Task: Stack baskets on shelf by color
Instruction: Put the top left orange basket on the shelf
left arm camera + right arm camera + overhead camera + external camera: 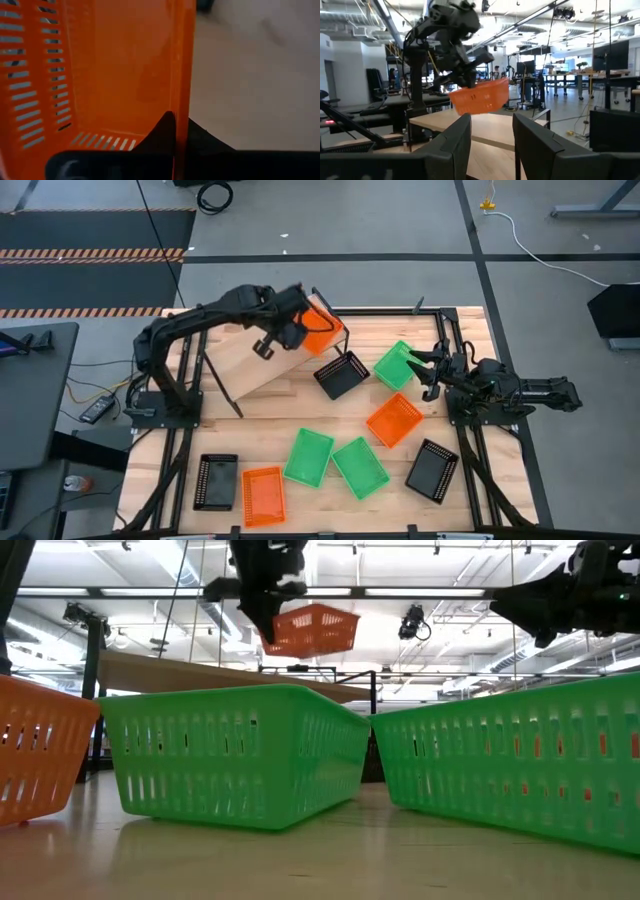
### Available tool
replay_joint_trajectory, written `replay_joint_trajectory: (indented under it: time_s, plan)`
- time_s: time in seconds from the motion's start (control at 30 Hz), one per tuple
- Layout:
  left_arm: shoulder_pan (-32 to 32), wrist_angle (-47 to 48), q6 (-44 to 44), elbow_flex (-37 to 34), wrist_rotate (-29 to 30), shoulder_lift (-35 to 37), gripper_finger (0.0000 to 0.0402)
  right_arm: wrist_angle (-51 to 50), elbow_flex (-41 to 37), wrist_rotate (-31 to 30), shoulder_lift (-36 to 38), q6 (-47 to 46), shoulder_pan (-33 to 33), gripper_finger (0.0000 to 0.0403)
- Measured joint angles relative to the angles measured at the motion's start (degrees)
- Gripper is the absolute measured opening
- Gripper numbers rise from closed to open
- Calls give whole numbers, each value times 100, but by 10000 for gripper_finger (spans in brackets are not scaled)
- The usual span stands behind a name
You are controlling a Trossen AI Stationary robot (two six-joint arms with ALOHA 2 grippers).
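While left tool point(297, 326) clamps tilted orange mesh basket point(322, 330) over shelf point(262, 360), right tool point(418, 367) apart.

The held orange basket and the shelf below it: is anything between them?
No. In the low view the orange basket, gripped by the left gripper, hangs above the shelf with only open air between.

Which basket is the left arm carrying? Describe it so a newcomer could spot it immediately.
Start at the shelf, the pale board at the table's far left. Above its right end, the left gripper holds an orange basket by its rim. It is the only basket off the tabletop; the other two orange ones lie flat on it.
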State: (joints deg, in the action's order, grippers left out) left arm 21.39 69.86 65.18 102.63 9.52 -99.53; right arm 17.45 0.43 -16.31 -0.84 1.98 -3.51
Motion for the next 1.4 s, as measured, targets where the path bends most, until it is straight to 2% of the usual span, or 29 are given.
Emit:
replay_joint_trajectory:
  time_s: [0.43, 0.87, 1.13, 1.4]
  plan:
    - [847, -247, 1109, 1, -227, -344, 11, -60, 0, 275, 0, -245, 0, 151]
    - [926, -338, 1832, 2, -664, -666, 12, -237, 0, 416, 0, -247, 7, 151]
    - [970, -1002, 1347, 2, -421, -727, 58, -349, 0, 462, 0, -397, 11, 151]
    - [885, -884, 998, 17, -33, -663, 118, -341, 0, 461, 0, -397, 11, 151]
